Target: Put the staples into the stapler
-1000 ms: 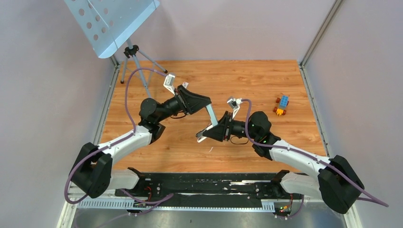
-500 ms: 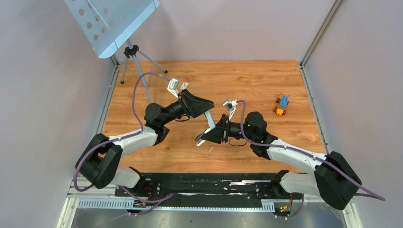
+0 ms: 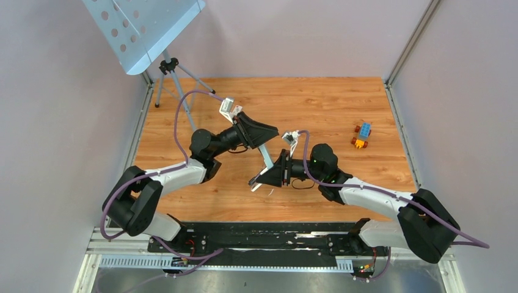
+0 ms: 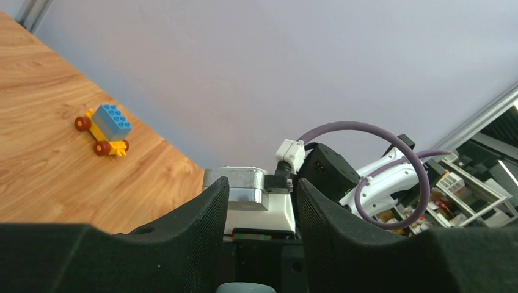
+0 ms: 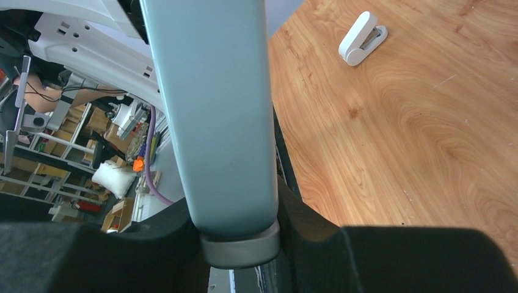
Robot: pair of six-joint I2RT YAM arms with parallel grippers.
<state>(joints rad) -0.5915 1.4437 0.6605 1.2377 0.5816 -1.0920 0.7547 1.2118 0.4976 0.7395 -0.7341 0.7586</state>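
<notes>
Down at the near edge we have the two arm bases on their black rail (image 3: 262, 235), and both arms reach in to meet over the middle of the table (image 3: 342, 104). On the wood just below that meeting point lies a tiny pale speck (image 3: 269, 191), too small for us to name. Here's the right gripper (image 3: 267, 175), and its wrist view makes it plain: the fingers are clamped on the stapler (image 5: 211, 110), one on each side of its pale grey-blue top. The stapler is up off the table, slanting from the right gripper across to the left gripper (image 3: 266, 139). In the left wrist view we catch only a sliver of that grey-blue end low between the left fingers (image 4: 201, 232). They stand apart, and whether they pinch it we cannot tell. The right wrist view picks up a small white hinged piece (image 5: 363, 38) lying on the wood. Farther right sits a toy brick car (image 3: 361, 135), well apart. At the far left, a tripod (image 3: 173, 76) carries a perforated panel (image 3: 143, 27).
</notes>
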